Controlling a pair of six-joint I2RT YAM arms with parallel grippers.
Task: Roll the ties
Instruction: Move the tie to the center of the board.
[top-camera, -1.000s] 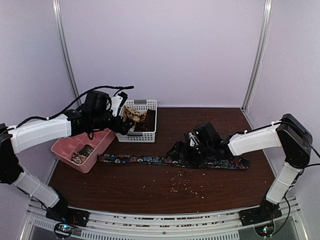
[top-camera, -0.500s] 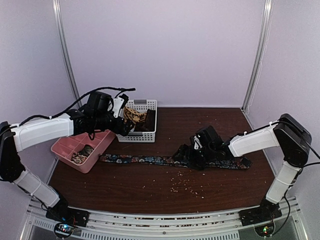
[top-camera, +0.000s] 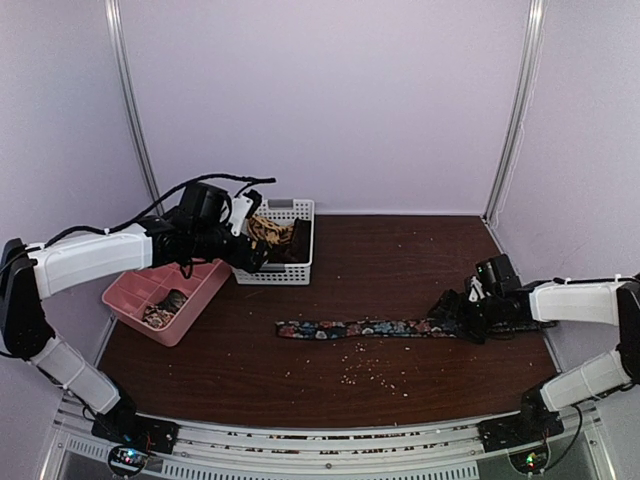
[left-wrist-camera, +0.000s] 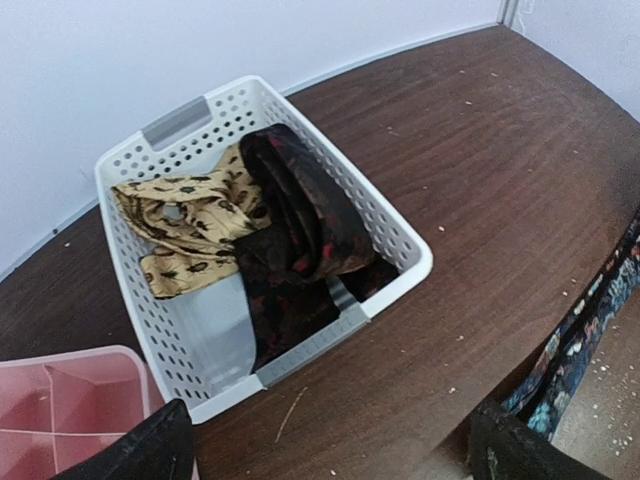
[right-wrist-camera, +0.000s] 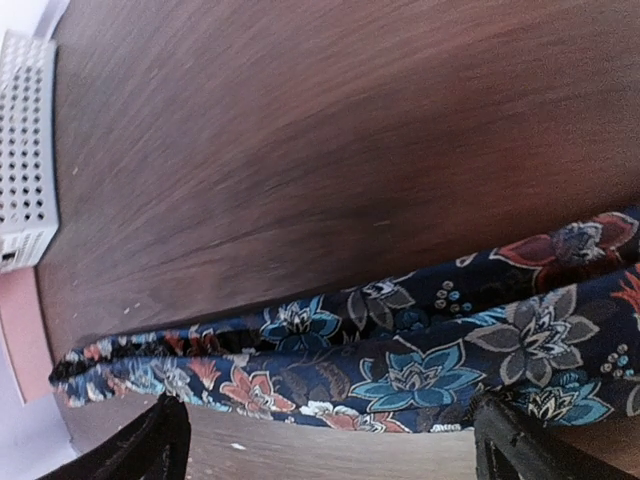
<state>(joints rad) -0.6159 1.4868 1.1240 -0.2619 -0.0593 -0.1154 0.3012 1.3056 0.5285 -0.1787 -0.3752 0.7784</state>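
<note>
The floral tie (top-camera: 370, 328) lies flat and stretched left to right across the table's middle. Its blue and red flowers fill the right wrist view (right-wrist-camera: 400, 370). My right gripper (top-camera: 455, 318) sits low over the tie's right end. It is open, its fingers wide apart astride the fabric (right-wrist-camera: 335, 445). The tan tie (left-wrist-camera: 190, 225) and the dark brown tie (left-wrist-camera: 300, 220) lie bunched in the white basket (left-wrist-camera: 410, 250). My left gripper (top-camera: 252, 255) hovers open and empty by the basket's near end (left-wrist-camera: 330, 450). A bit of the floral tie (left-wrist-camera: 590, 330) shows there at the right.
The white basket (top-camera: 285, 272) stands at the back left. The pink tray (top-camera: 130, 295) with compartments sits to its left at the table's left edge, also in the left wrist view (left-wrist-camera: 60, 400). Small crumbs (top-camera: 370, 370) are scattered on the wood in front of the tie.
My right gripper has pulled back to the right, and the floral tie has slid right with it. The left arm has barely shifted by the basket.
</note>
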